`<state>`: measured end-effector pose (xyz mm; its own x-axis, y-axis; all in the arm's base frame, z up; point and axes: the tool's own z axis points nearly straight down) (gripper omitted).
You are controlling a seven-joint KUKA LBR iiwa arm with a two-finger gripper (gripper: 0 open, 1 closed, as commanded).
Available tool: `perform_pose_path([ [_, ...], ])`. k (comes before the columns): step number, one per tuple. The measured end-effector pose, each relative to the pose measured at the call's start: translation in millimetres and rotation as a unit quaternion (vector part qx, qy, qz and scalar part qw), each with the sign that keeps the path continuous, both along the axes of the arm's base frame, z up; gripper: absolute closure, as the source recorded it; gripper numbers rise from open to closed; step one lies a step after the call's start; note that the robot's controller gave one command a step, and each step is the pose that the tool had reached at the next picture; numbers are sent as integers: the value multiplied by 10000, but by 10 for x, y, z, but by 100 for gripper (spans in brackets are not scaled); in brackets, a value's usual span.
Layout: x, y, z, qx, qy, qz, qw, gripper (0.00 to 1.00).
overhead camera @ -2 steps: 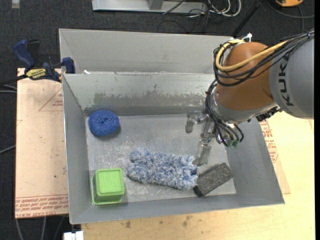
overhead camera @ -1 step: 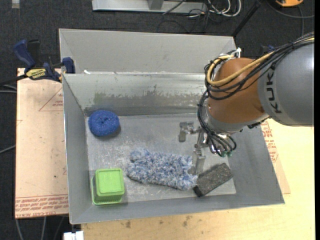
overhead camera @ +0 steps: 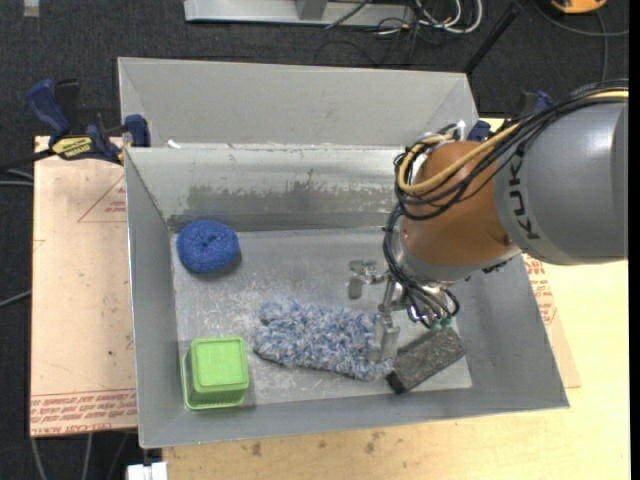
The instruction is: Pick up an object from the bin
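Item: pincer (overhead camera: 371, 320), low over the bin's (overhead camera: 150, 268) front right floor, under the orange wrist cover. It looks spread, with nothing between its two halves.

Nearest thing: blue-white knit cloth (overhead camera: 318, 340). Its long axis runs left to right; its right end lies at the pincer and the bulk stretches leftward.

Grey block (overhead camera: 428, 358): just right, touching the cloth's end.

Well apart, left: blue ball (overhead camera: 209, 246), green box (overhead camera: 216, 372).

Dark carpet (overhead camera: 60, 28) under the workstation
The floor was speckled and evenly lit; a grey metal base (overhead camera: 300, 6) lay at its top edge; loose cables (overhead camera: 445, 3) trailed just beside it.
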<state>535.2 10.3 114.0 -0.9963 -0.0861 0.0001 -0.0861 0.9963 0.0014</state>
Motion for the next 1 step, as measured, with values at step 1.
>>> perform_pose_path([
  [1,-40,40,355,-1,2,-697,9976,0],
])
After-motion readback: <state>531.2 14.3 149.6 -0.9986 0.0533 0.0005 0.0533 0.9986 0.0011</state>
